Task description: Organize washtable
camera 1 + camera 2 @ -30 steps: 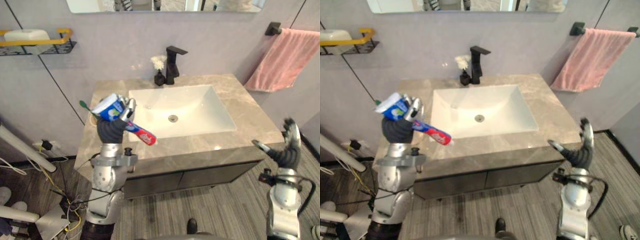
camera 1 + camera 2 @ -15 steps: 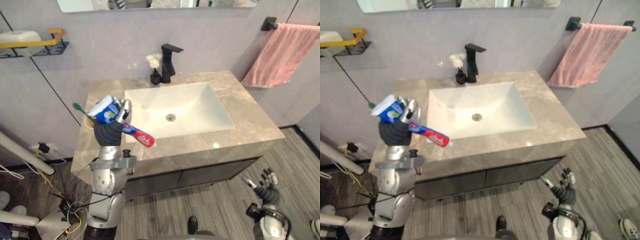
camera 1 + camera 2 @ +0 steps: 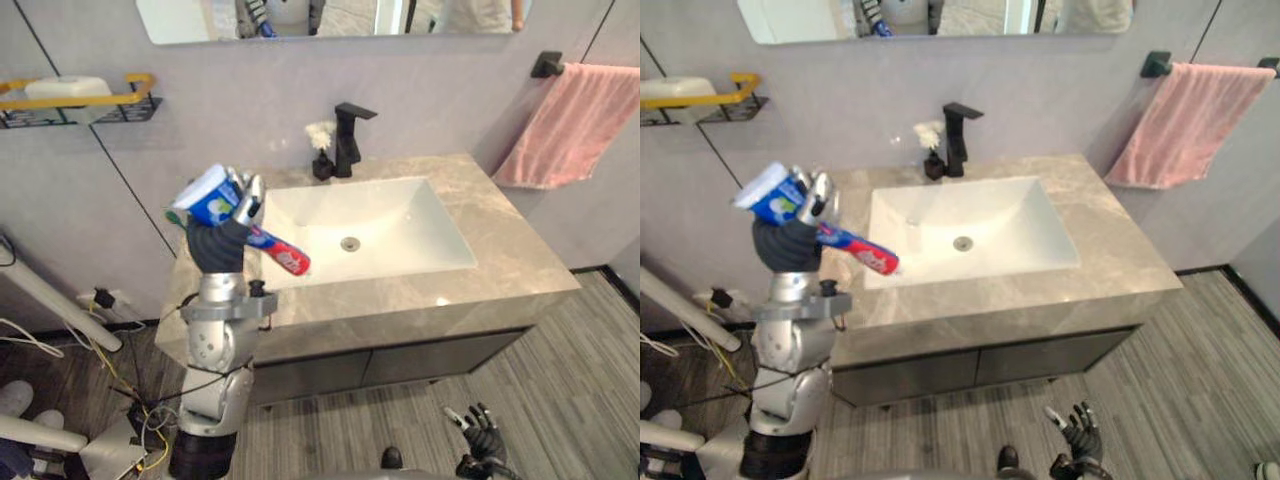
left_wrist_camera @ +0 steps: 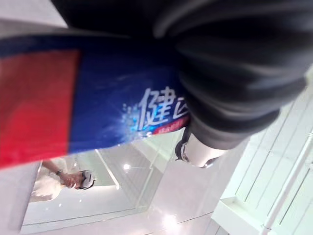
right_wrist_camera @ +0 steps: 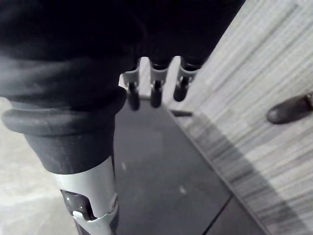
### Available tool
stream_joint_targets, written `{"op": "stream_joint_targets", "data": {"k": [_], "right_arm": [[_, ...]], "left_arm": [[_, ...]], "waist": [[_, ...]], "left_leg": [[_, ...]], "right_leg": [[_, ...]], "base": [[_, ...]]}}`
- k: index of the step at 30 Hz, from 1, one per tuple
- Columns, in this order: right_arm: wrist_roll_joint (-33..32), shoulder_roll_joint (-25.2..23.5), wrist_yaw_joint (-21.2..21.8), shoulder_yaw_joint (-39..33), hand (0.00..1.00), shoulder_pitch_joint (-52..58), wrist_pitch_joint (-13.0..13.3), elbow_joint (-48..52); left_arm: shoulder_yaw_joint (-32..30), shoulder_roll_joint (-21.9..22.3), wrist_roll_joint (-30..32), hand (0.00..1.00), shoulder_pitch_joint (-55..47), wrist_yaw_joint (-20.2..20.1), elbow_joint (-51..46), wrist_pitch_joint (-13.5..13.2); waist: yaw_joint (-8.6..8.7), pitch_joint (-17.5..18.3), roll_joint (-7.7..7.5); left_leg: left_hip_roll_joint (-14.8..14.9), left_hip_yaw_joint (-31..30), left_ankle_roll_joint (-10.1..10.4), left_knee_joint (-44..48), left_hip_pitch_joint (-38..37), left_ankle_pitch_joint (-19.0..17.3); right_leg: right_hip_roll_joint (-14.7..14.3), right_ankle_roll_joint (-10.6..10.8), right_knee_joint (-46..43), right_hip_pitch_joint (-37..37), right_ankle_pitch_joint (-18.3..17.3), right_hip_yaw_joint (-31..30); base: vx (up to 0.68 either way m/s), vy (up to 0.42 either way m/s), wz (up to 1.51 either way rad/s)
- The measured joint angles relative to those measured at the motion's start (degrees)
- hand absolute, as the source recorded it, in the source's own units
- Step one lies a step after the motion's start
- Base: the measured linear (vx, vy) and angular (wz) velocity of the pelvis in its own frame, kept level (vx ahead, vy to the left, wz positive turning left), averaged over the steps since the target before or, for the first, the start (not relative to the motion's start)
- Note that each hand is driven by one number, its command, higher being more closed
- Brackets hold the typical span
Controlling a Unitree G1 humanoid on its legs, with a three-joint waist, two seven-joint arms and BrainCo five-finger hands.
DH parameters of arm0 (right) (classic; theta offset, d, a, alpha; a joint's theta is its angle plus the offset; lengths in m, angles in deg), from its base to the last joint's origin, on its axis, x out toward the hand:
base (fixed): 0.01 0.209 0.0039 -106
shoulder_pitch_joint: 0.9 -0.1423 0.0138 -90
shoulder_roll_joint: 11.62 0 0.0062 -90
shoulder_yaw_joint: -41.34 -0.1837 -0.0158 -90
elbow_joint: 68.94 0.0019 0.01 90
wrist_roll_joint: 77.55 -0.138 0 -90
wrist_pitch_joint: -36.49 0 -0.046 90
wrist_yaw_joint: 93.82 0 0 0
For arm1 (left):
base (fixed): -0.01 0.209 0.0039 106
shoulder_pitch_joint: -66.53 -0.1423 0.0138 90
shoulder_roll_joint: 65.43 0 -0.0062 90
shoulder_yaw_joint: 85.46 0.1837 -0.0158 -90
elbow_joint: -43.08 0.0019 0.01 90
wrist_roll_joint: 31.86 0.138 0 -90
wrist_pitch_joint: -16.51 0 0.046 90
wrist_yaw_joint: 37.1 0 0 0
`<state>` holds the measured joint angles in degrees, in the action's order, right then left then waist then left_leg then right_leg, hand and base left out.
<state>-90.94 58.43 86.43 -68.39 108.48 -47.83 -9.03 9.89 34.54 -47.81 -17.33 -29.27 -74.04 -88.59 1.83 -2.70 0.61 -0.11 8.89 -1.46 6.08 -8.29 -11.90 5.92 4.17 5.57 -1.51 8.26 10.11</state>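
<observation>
My left hand is raised over the left end of the marble counter, shut on a toothpaste tube. The tube is blue and white at its wide upper end and red at the lower end, which slants toward the sink. In the left wrist view the tube runs across my dark-covered hand. My right hand hangs below counter height in front of the cabinet, fingers relaxed and holding nothing.
A white sink basin is set in the counter, with a black faucet and a small dark bottle with a white flower behind it. A pink towel hangs at right. A yellow-railed wall rack is at left.
My right hand has dropped from counter height at the front down to below the counter top. The left hand still holds the tube up. The camera has shifted a little.
</observation>
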Motion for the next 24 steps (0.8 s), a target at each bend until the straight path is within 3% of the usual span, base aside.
{"op": "stream_joint_targets", "data": {"k": [5,10,15,24], "right_arm": [[-0.02,0.03,0.52,0.49,0.00,0.22,-0.91,-6.36],[0.59,0.60,1.43,0.68,0.00,1.08,-1.21,-7.95],[1.98,2.10,2.82,2.89,0.00,1.00,-1.24,-8.01],[2.99,2.98,3.76,5.80,0.00,-0.10,-1.24,-9.59]], "left_arm": [[-3.48,-4.64,3.09,1.00,2.37,1.35,0.80,0.02],[-7.56,-7.85,6.90,1.00,4.41,2.70,3.27,0.22],[-9.68,-12.86,9.81,1.00,6.94,3.97,7.94,0.89],[-12.59,-15.95,11.89,1.00,11.29,6.17,12.52,1.45]], "waist": [[-0.27,1.10,-1.06],[-1.16,1.55,-1.75],[-0.98,2.16,-2.84],[-1.33,2.42,-3.71]], "left_leg": [[0.02,-0.99,0.04,-0.05,0.29,-0.03],[0.01,-1.23,0.08,-0.02,0.42,0.01],[-0.27,-2.52,0.28,0.13,1.04,0.22],[-0.97,-3.66,0.27,0.73,1.68,0.36]], "right_leg": [[0.25,-0.19,0.02,-0.70,-0.50,0.84],[0.31,-0.09,0.03,-0.69,-0.43,1.01],[0.43,0.03,0.04,-0.54,-0.38,2.22],[1.17,0.03,0.04,-0.26,-0.37,2.78]], "base": [[-0.05,-0.020,0.09],[0.00,-0.007,0.01],[0.01,-0.016,0.10],[0.01,-0.004,0.07]]}}
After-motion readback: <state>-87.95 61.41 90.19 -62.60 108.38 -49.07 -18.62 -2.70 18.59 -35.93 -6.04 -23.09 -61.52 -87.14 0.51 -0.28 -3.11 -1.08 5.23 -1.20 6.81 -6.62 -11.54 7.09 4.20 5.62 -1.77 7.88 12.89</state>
